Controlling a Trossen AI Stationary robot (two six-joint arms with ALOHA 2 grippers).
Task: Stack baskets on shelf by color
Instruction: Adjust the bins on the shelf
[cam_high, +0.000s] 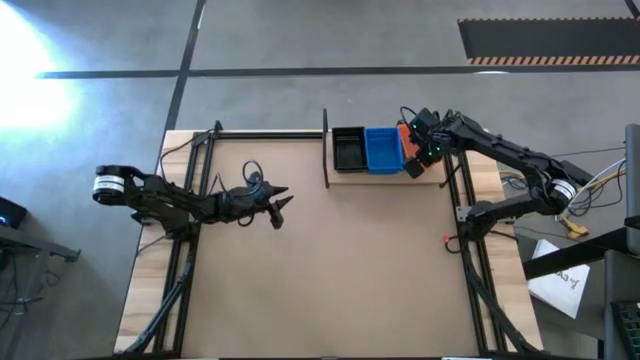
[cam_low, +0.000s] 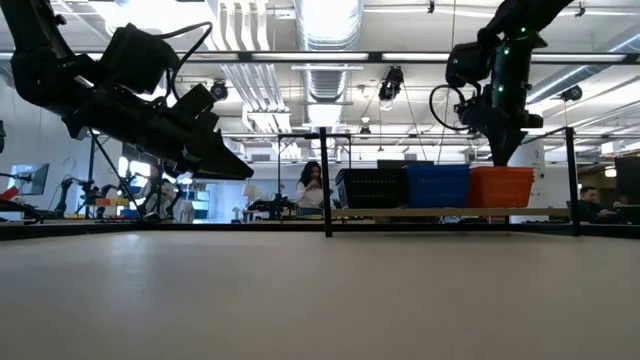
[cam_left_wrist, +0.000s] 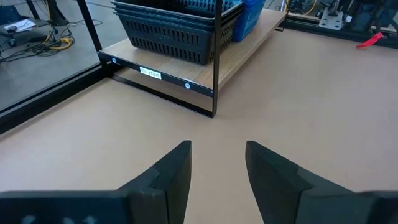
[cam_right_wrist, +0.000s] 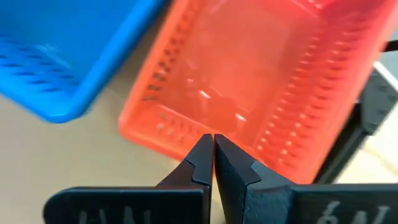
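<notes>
Tabletop (cam_high: 330, 270) bare mid-board; left pincer (cam_high: 283, 203) released there; right pincer (cam_high: 418, 150) clenched empty above orange basket (cam_high: 405, 147).

Grey concrete floor (cam_high: 300, 40) — ceiling ducts (cam_low: 330, 20)

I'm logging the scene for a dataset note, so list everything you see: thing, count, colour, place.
black baskets: one stack, number in it unclear, black, left end of the shelf
blue baskets: one stack, number unclear, blue, middle of the shelf, beside the black ones
orange baskets: one stack, number unclear, orange, right end of the shelf
shelf: one, pale wood with black rods, far side of the table
table: one, brown board top
person: one, in the room behind the table
left gripper: one, dark, open, above the table's left half, holding nothing
right gripper: one, dark, shut, empty, over the orange baskets' near rim
</notes>
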